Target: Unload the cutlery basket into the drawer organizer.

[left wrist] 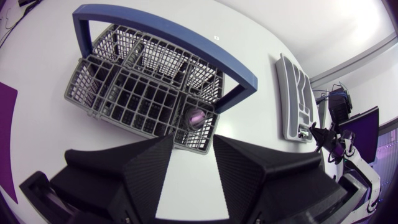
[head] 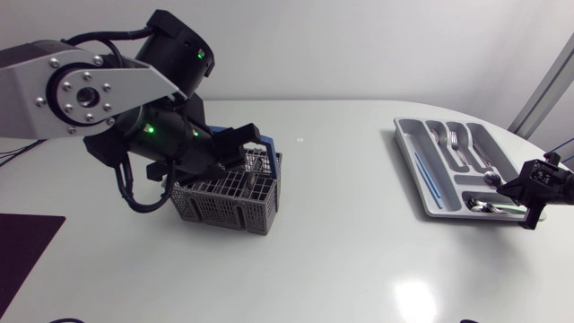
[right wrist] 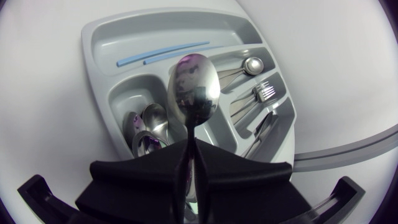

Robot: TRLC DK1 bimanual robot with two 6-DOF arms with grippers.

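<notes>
The grey wire cutlery basket (head: 235, 199) with a blue handle (left wrist: 186, 43) stands left of the table's middle. My left gripper (head: 235, 152) hangs over it, open with nothing between its fingers (left wrist: 149, 168). Just ahead of them, one spoon bowl (left wrist: 196, 117) shows in the basket's near corner cell. The grey drawer organizer (head: 421, 184) lies at the far right. My right gripper (head: 527, 190) sits at its near right end, shut on a spoon (right wrist: 194, 90) that slants out, bowl first, over the organizer (right wrist: 99, 43).
The organizer holds two blue sticks (right wrist: 161, 55) in its long slot, small spoons (right wrist: 149, 121) in a short slot, and forks (right wrist: 264, 92) and another spoon (right wrist: 252, 64) in the long slots. A dark mat (head: 22, 247) lies at the table's left edge.
</notes>
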